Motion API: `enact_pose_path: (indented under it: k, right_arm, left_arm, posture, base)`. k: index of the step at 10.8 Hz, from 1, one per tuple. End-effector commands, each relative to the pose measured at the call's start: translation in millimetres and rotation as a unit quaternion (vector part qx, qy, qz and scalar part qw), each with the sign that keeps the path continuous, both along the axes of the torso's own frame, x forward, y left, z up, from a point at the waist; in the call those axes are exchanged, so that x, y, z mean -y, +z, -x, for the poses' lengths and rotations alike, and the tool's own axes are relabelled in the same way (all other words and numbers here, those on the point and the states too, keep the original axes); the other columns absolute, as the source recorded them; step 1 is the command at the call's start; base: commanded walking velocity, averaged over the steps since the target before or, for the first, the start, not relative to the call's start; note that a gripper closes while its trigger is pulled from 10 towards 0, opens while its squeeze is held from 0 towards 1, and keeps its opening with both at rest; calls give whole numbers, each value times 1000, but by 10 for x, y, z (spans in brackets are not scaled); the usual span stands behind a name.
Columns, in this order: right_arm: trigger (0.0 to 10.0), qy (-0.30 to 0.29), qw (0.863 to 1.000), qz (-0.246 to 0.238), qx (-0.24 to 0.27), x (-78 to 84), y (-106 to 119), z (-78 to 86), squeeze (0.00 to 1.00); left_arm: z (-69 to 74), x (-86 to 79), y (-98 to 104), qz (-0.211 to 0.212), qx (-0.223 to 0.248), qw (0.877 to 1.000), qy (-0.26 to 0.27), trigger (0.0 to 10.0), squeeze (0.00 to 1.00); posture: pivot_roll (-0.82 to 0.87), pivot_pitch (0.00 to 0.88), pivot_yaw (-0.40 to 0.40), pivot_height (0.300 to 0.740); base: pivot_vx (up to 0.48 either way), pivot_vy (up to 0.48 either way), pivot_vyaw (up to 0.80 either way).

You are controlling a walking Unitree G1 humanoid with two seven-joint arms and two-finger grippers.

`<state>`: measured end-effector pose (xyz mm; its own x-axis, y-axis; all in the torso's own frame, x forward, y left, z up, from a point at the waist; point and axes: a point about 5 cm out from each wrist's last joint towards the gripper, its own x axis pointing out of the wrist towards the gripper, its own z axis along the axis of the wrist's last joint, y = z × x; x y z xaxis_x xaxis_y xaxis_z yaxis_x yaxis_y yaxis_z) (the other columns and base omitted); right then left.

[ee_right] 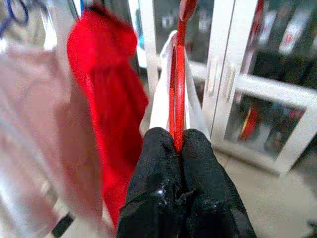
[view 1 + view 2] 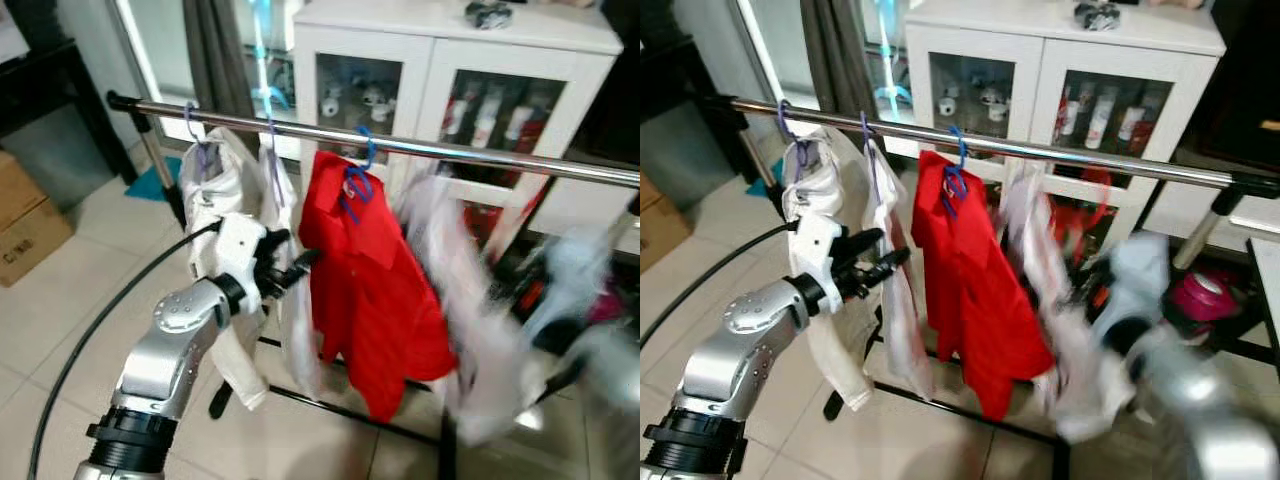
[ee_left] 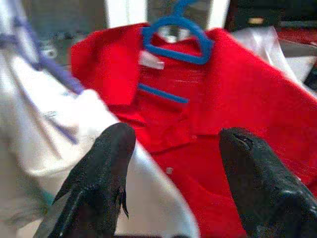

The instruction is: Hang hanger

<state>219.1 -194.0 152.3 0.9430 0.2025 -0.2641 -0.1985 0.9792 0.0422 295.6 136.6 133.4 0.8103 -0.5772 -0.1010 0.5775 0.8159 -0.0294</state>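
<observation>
A chrome clothes rail (image 2: pixel 450 152) carries a red shirt (image 2: pixel 375 290) on a blue hanger (image 2: pixel 358 175), with white garments (image 2: pixel 225 200) on purple hangers to its left. My left gripper (image 2: pixel 292 258) is open, raised between the white garments and the red shirt (image 3: pixel 237 114), holding nothing. In the right wrist view my right gripper (image 1: pixel 178 141) is shut on a red hanger (image 1: pixel 177 84) with a white garment (image 1: pixel 161 99) draped on it. That white garment (image 2: pixel 465 300) hangs blurred just right of the red shirt, below the rail.
A white cabinet (image 2: pixel 450 60) with glass doors stands right behind the rail. A cardboard box (image 2: pixel 25 225) sits on the tiled floor at the left. A black cable (image 2: pixel 100 320) loops beside my left arm. The rack's black base bar (image 2: pixel 340 410) runs low in front.
</observation>
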Motion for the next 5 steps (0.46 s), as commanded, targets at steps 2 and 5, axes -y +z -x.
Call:
enact_pose_path:
  k: [2, 5]
  right_arm:
    - [0, -56, 998, -21, 30, -4, -16, -85, 0]
    - [2039, -81, 996, -46, 15, -119, -186, -272, 0]
  left_arm:
    - [28, -87, -27, 3, 2, 999, 46, 10000, 0]
    - [115, -71, -34, 8, 3, 998, 60, 10000, 0]
  posture:
    - [-213, 0, 1, 740]
    - [-177, 0, -24, 740]
  base:
    - [0, 0, 0]
    - [0, 0, 0]
